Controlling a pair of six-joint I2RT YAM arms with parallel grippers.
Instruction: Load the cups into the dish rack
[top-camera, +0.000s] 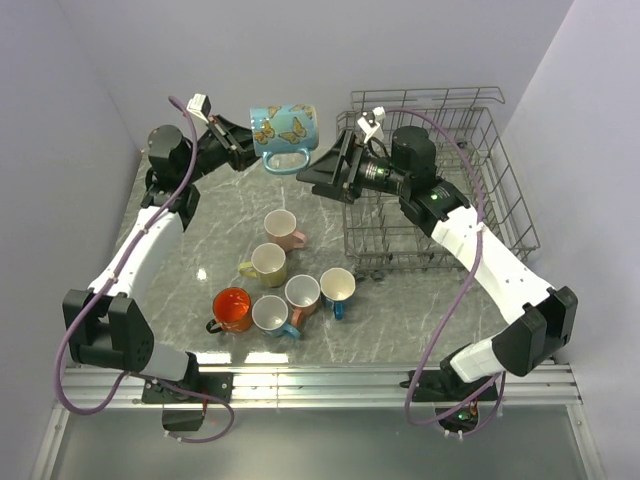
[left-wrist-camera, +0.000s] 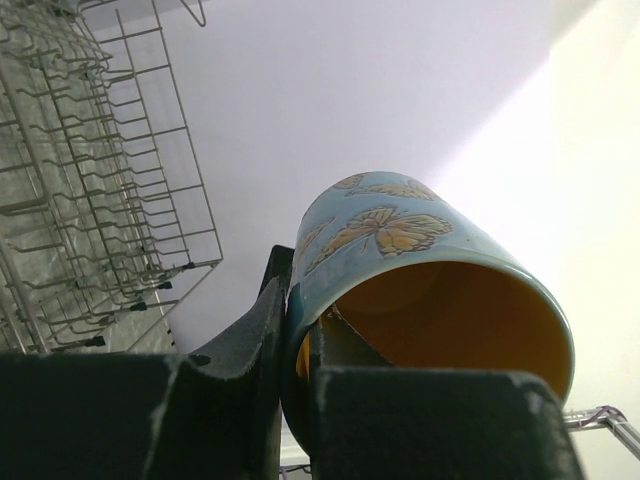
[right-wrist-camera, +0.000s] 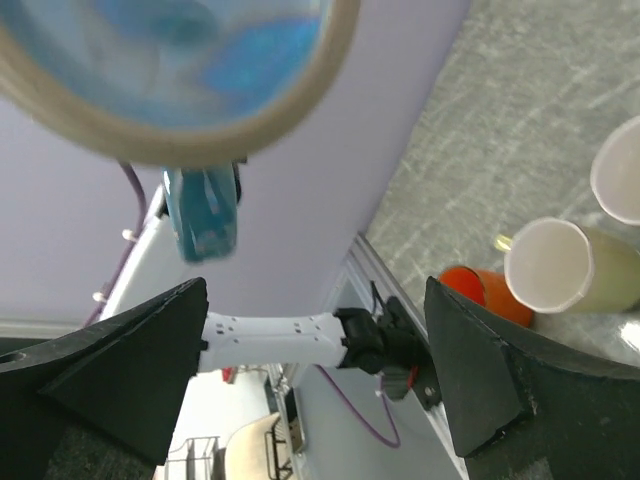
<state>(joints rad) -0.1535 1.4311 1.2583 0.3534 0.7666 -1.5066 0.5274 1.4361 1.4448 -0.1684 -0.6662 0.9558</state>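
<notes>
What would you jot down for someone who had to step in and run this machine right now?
Left gripper: shut on the butterfly mug, held in the air beside the dish rack.
Right gripper: open, empty, just beside that mug.
On the table: six cups, standing upright.
Done: no cup visible in the rack yet.
Left: rack all seven, starting with the held mug.

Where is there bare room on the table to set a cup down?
Bare table right of the cups, in front of the dish rack, and behind the pink cup. Crowded at centre: six cups stand close together.
</notes>
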